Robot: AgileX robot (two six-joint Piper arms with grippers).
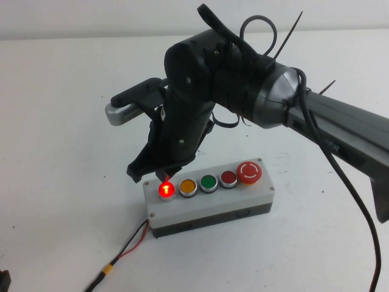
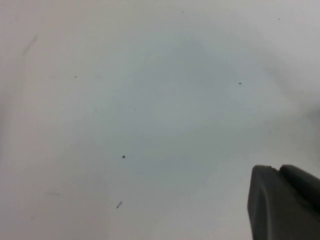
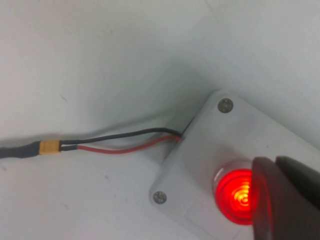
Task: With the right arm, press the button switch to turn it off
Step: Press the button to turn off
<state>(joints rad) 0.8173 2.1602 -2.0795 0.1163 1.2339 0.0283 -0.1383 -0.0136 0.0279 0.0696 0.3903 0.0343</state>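
The button switch (image 1: 166,190) glows bright red at the left end of the grey box's (image 1: 213,205) row of buttons. It also shows lit in the right wrist view (image 3: 237,196). My right gripper (image 1: 165,179) points down with its black tips directly over the glowing button, jaws together and empty. In the right wrist view the gripper (image 3: 275,162) covers one side of the button; I cannot tell whether it touches. My left gripper (image 2: 277,169) is shut and empty over bare white table, away from the box.
Along the row stand an orange button (image 1: 188,187), a green one (image 1: 208,182), a darker red one (image 1: 228,178) and a big red mushroom button (image 1: 249,172). Red and black wires (image 3: 120,142) with a yellow connector (image 3: 50,147) leave the box's left end.
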